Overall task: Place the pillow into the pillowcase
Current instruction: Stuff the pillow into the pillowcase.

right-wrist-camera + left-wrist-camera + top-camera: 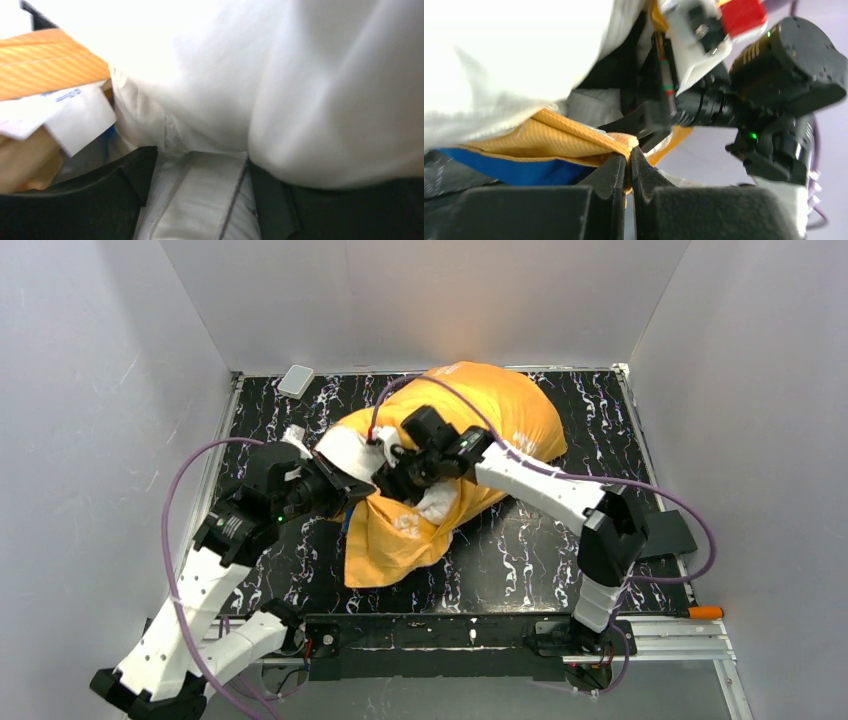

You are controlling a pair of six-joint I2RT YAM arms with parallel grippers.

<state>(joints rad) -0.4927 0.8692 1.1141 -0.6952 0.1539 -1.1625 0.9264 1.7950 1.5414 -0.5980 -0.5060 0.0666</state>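
The left gripper [628,165] is shown pressed together, pinching the orange-yellow hem of the pillowcase [559,137] right at its fingertips. A strip of the blue face is seen just under the hem. The white pillow [499,60] bulges above and ahead of this gripper, close over the pinched edge.

The right gripper [200,167] is seen spread, with a flat seamed edge of the pillow lying between its fingers but not clamped. The rest of the pillow fills the space ahead of it. The orange case and a white sewn-in label [75,117] lie off to its left.

From above, the stuffed case is seen as one plump bundle. Its long axis runs on a diagonal from the two grippers away toward the far right, so the open mouth is at the grippers and the closed end is well beyond them. Two white patches of pillow are left uncovered at the mouth — one beside each gripper. The right gripper is judged the nearer for pushing these in, while the hem is held by the left.

The bundle rests on a black table [520,560] veined in white, boxed in by plain grey walls [100,390] — little room is left past the closed end.
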